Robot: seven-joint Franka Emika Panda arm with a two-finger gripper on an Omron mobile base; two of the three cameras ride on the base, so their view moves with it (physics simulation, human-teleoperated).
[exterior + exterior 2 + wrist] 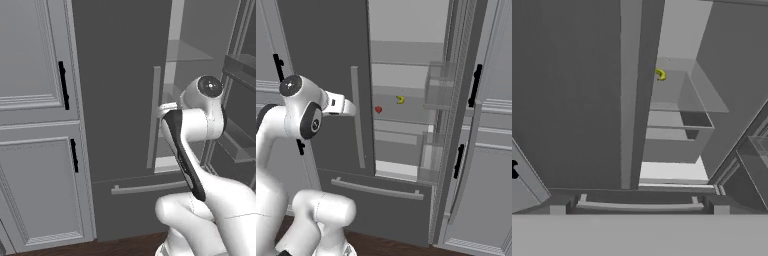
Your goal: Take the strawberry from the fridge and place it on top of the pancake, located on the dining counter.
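Observation:
The fridge (321, 50) is tall and dark grey; its left door is closed and its right door stands open on pale shelves. The strawberry (378, 109), tiny and red, lies on a middle shelf, with a small yellow curved item (400, 99) to its right. My gripper (351, 107) is in front of the closed left door, close to its vertical bar handle (357, 115) and left of the strawberry. Its fingers are too indistinct to read, and nothing shows in them. The hand view looks into the open side past the yellow item (660, 75). The pancake and the dining counter are out of view.
The open right door (456, 100) with clear bins (438, 90) juts out beside the shelves. The bottom drawer (376, 200) has a horizontal bar handle. Light grey panelled cabinets with black handles flank the fridge on the left (35, 100) and right (491, 150).

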